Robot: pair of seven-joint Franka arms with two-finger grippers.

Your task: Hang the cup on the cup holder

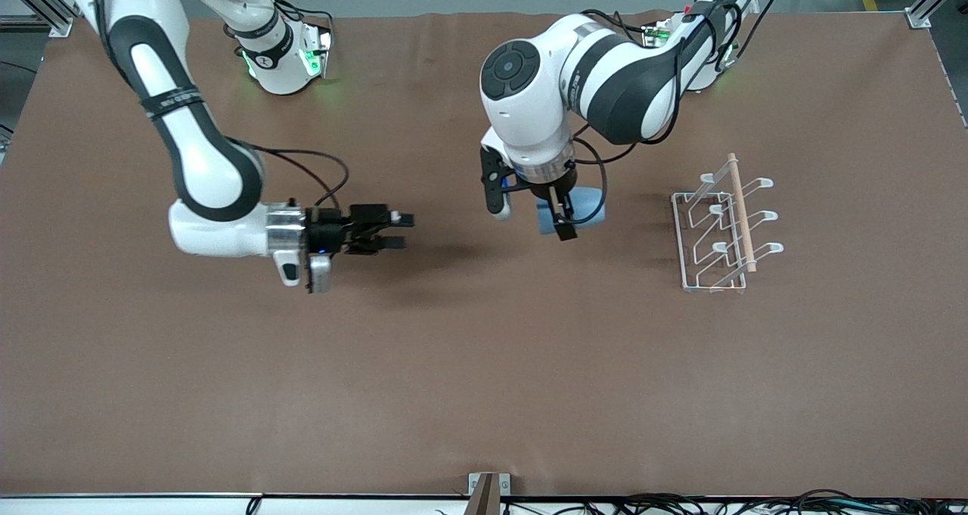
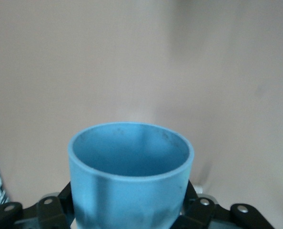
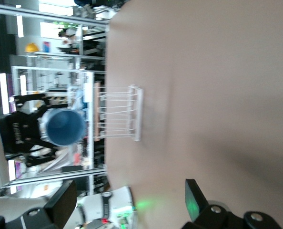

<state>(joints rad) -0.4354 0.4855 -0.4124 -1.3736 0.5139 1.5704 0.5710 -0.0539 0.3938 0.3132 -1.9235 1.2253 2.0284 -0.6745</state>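
Observation:
The light-blue cup hangs above the brown table, and my left gripper is shut on it. In the left wrist view the cup fills the lower middle, mouth tipped up toward the camera, black fingers on either side. The cup holder, a white wire rack with looped prongs and a wooden rod, stands on the table toward the left arm's end, apart from the cup. My right gripper is open and holds nothing, over the table toward the right arm's end. The right wrist view shows its spread fingers, the cup and the cup holder.
The brown table cover is bare apart from the rack. The two arm bases stand along the table edge farthest from the front camera. A small bracket sits at the nearest edge.

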